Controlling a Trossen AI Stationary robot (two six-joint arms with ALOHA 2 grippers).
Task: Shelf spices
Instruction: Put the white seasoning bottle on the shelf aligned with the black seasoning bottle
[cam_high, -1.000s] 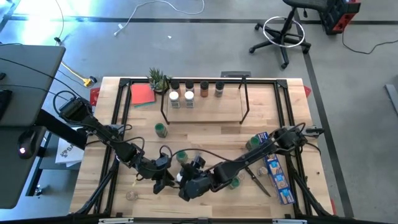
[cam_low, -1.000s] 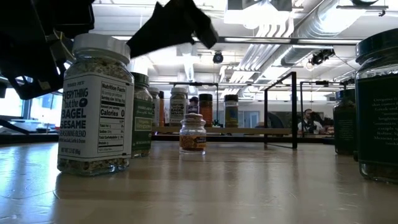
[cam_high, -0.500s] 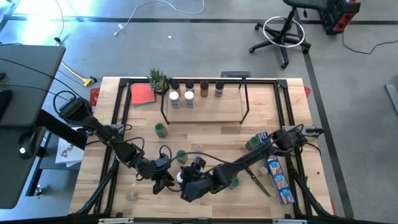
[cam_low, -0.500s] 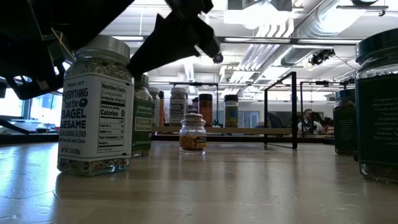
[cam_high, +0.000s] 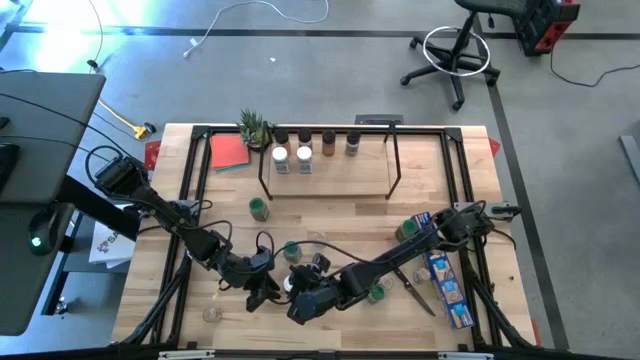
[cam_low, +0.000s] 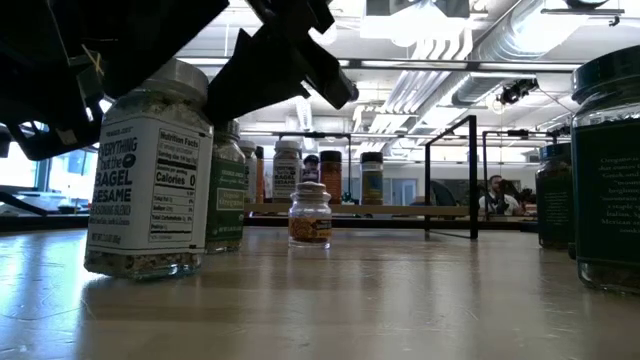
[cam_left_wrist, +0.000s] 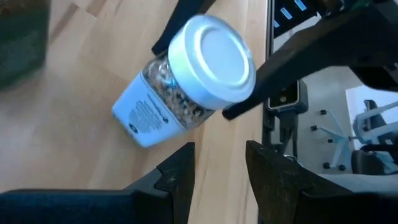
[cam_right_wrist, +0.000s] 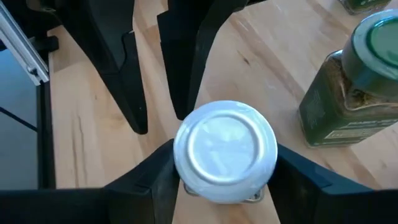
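Right gripper (cam_right_wrist: 225, 186): between the table's centre and its near edge, about 6 o'clock from the table's centre in the high view (cam_high: 298, 300); its two dark fingers (cam_right_wrist: 155, 177) press either side of the white-capped jar's cap, clamped onto it.
White-capped jar (cam_right_wrist: 225, 151): a bagel sesame seasoning jar with a white label, standing on the wood and tipped slightly off upright in the low view (cam_low: 150, 170).
Left gripper (cam_left_wrist: 219, 168): just at 9 o'clock of the right gripper in the high view (cam_high: 268, 292); fingers set narrowly apart, holding nothing, their tips close beside the white-capped jar but not on it.
Green-capped jar (cam_right_wrist: 348, 87): upright, near the white-capped jar, apart from it.
Other loose spices: a green-capped one at 9 o'clock of the table's centre (cam_high: 258, 208), one near the centre (cam_high: 291, 250), one at 3 o'clock beside the right arm (cam_high: 407, 230).
Small clear jar (cam_low: 310, 214): orange contents, upright, alone mid-table in the low view.
Shelf (cam_high: 330, 180): at 12 o'clock on the table, black rods and light boards; six jars stand on it in two short rows (cam_high: 303, 147).
Blue box (cam_high: 446, 280): lies at 4 o'clock, near the table's right edge.
Black-handled utensil (cam_high: 418, 290): just at 9 o'clock of the blue box.
Table (cam_high: 350, 215): light wood, edged by a black frame.
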